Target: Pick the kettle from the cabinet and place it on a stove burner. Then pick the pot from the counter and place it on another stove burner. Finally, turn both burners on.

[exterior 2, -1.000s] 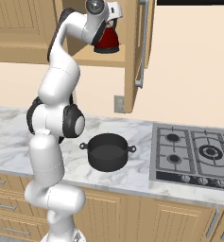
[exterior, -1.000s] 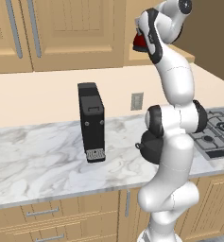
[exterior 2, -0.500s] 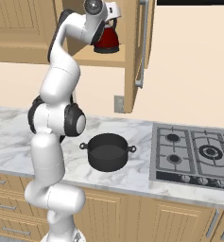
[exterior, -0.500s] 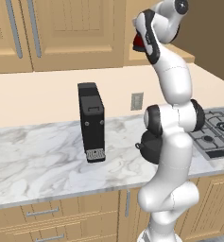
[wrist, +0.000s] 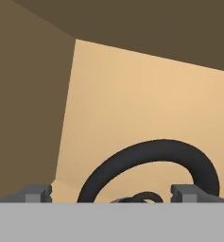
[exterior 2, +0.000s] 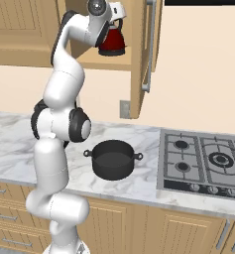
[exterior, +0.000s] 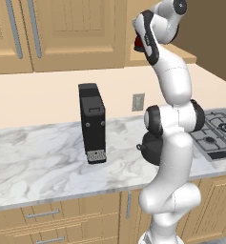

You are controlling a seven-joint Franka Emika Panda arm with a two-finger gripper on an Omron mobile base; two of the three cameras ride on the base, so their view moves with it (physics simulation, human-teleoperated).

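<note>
The cabinet (exterior 2: 139,54) hangs on the wall above the table (exterior 2: 139,186), its one open door edge-on with a long silver handle (exterior 2: 149,47), and in the left base view two more closed doors with two silver handles (exterior: 35,28) stretch along the wall. The table is marble over wooden drawers, and at its right end sits one steel cooktop (exterior 2: 203,163) with three burners visible under black grates and a row of knobs along its front. One tall black boxy appliance (exterior: 92,123) stands upright on the table, well apart from the cooktop. One wide black pot (exterior 2: 112,158) with two small loop handles sits on the table between the arm's base and the cooktop, near the cooktop but not on it. One wall outlet (exterior 2: 124,108) shows just below the cabinet. One dark-red kettle (exterior 2: 113,42) stands upright on the cabinet shelf, right behind the robot's hand, which partly hides it. In the hand view the kettle's black arched handle (wrist: 151,165) curves up between the two dark fingertips (wrist: 38,193), with the cabinet's back and side walls behind it. The gripper (wrist: 114,194) stands wide apart, one finger on each side of the handle, not touching it.
</note>
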